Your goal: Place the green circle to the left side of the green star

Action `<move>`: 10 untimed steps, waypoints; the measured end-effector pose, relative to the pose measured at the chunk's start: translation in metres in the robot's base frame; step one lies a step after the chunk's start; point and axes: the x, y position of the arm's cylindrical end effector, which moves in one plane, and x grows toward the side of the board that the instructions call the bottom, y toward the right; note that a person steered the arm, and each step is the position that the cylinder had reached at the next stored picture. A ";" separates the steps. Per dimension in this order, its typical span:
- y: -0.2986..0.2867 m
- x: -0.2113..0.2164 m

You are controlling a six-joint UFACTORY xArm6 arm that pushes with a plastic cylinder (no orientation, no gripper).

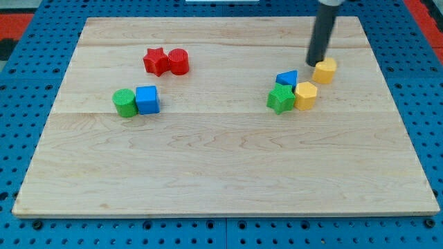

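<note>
The green circle [124, 102] stands at the view's left, touching a blue cube [147, 99] on its right. The green star [280, 98] sits at the right of the board, in a cluster with a blue triangle [286, 79] above it and a yellow hexagon [305, 95] to its right. My tip [315, 63] is down at the upper right, just left of a second yellow block [324, 70], above the cluster and far right of the green circle.
A red star [156, 61] and a red cylinder [178, 61] touch each other at the upper left. The wooden board [221, 173] lies on a blue pegboard surface [28, 69].
</note>
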 end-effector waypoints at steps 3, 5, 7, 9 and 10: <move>-0.002 0.066; -0.007 0.069; -0.081 0.064; -0.148 0.120; -0.142 0.145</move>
